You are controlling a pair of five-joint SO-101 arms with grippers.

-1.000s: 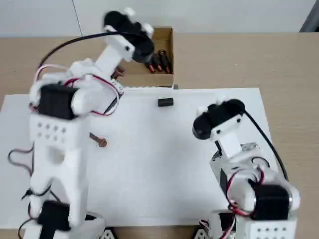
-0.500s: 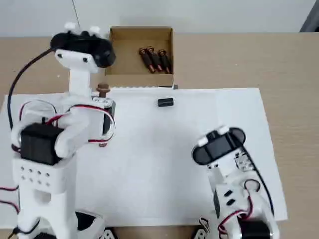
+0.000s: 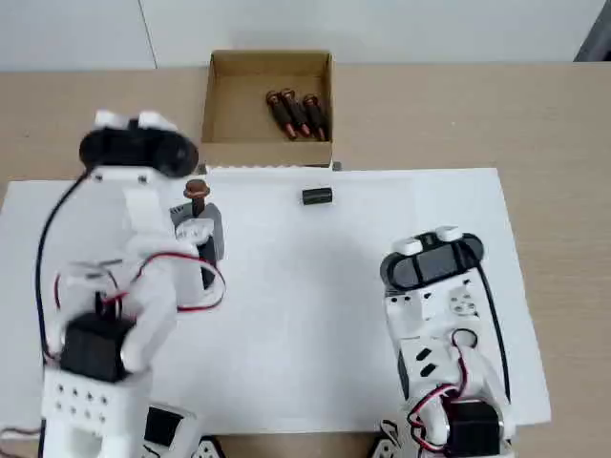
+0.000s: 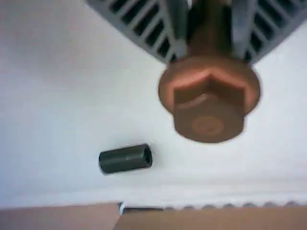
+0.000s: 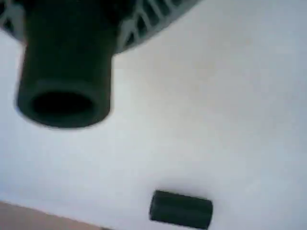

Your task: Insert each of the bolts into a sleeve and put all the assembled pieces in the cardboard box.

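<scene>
My left gripper (image 4: 208,28) is shut on the shank of a copper bolt (image 4: 208,98), whose hex head points away from the fingers. From above, that bolt (image 3: 197,191) hangs over the far left part of the white sheet, near the cardboard box (image 3: 270,59). My right gripper (image 5: 72,19) is shut on a black sleeve (image 5: 64,72), open end outward, over the sheet's near right. A loose black sleeve (image 3: 317,197) (image 4: 125,158) (image 5: 181,209) lies at the sheet's far edge. Three assembled pieces (image 3: 298,114) lie in the box.
The white sheet (image 3: 315,305) covers most of the wooden table (image 3: 477,114). The right arm (image 3: 434,262) stands folded back over the sheet's near right. The box sits just beyond the sheet's far edge.
The left arm swung left from beside the box and drew back over the sheet, still holding the bolt. The right arm pulled back toward its base.
</scene>
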